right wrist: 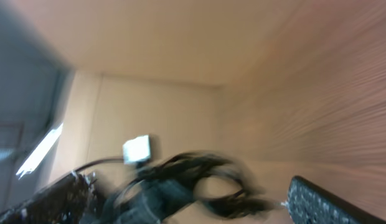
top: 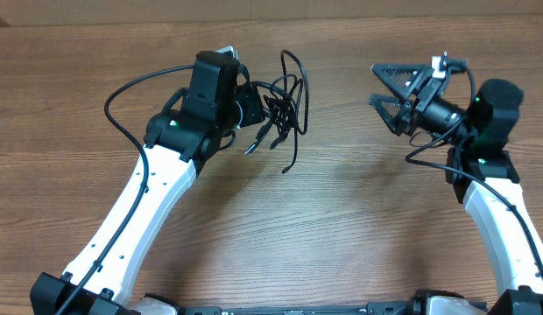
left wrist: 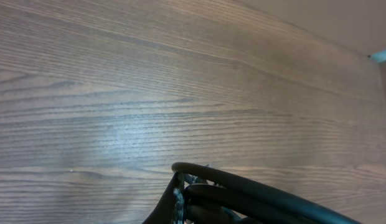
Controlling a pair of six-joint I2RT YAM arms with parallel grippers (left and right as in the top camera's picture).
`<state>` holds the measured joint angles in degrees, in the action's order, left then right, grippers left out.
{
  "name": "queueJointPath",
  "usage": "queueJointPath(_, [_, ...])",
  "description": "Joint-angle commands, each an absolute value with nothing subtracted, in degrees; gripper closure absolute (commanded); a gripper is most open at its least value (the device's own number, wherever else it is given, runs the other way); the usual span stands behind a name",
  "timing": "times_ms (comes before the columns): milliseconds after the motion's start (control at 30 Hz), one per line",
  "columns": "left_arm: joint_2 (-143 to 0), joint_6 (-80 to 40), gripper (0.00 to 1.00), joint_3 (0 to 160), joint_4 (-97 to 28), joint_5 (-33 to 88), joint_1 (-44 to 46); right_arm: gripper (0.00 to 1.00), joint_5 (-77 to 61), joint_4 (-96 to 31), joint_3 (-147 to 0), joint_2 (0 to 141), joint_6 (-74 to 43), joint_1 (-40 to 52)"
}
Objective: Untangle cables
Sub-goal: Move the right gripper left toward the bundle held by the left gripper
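Left pincer (top: 257, 112) is clamped tight on the cables (top: 287, 103). They hang as one clump off its tip and look raised above the back-left of the counter (top: 333, 236). Right pincer (top: 375, 85) is wide apart and empty, well to the right of the clump and facing it. Risks as I judge them: a loop and a loose end stand out on the clump's right side, but the right could still close on two or three cords at once, and a pull would cinch the knot rather than loosen it. Plugs (top: 251, 150) dangle below the clump and one could snag in a loop during a pull. Left is gripping thin, slick cord, so a sideways tug may slip the whole bundle out and drop it. Right wrist view is smeared, which makes aiming at a single strand from it unreliable. Left wrist view shows only wood grain and dark curves at the bottom edge. Materials: cords are thin, black, round, limp but springy enough to hold open loops, with small oblong plugs at the ends. Counter is flat, matte, brown wood grain. Right pincer's fingers (top: 396, 66) are black triangular lattice frames.
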<state>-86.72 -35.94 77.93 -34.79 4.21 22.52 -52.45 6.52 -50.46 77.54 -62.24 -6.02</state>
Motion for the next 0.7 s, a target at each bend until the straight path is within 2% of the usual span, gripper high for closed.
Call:
queueJointPath(0, [-86.50,-40.84,0.96,77.89,-34.50,3.05,22.48,0.00,-36.93,-0.32,-50.92,77.49,-44.45,-6.07])
queueJointPath(133, [-86.52,-50.61,0.96,77.89,-34.68,-0.01,22.55,0.00,-33.01,-9.54,-50.92,77.47,-39.68,-6.07])
queueJointPath(300, [-86.56,-65.63,0.96,77.89,-34.50,-0.34,22.55,0.00,-33.06,-15.09,-50.94,76.99,-35.59,-6.07])
queueJointPath(467, [-86.56,-69.80,0.96,77.89,-34.48,-1.52,22.55,0.00,-33.12,-18.85,-50.98,73.10,-30.48,-4.23])
queueJointPath(667, [-86.59,-72.47,0.95,77.89,-34.46,-1.48,22.57,0.00,-33.23,-20.32,-50.98,65.34,-25.89,4.75])
